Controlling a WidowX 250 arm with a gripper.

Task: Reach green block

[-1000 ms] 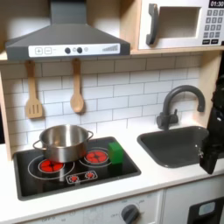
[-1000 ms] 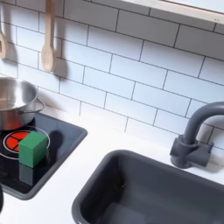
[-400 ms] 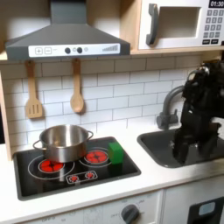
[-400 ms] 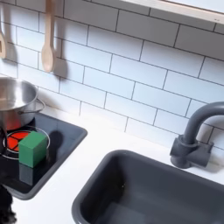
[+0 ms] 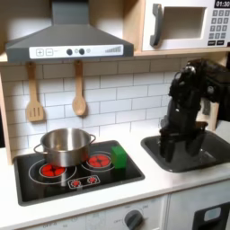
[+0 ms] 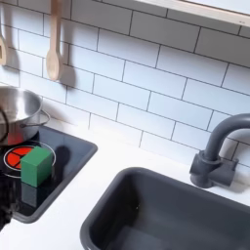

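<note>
The green block (image 5: 118, 156) is a small bright cube on the black stovetop (image 5: 54, 184), at the right burner's edge beside the steel pot (image 5: 65, 144). The second exterior view shows the green block (image 6: 37, 164) standing upright on the stovetop (image 6: 68, 156), right of the pot (image 6: 14, 112). My black arm reaches down over the left part of the sink (image 5: 205, 158). Its gripper (image 5: 171, 149) hangs low, well to the right of the block in the first exterior view and apart from it. The jaws are too blurred to read.
A dark faucet (image 6: 216, 151) stands behind the sink basin (image 6: 166, 210). Two wooden utensils (image 5: 79, 94) hang on the tiled wall above the stove, under a range hood (image 5: 67, 38). A microwave (image 5: 184, 24) sits at the upper right. White counter (image 5: 153, 184) lies between stove and sink.
The arm has swung in from the first exterior view's right edge to over the sink's left side, closer to the stove. Block and pot have not moved.
</note>
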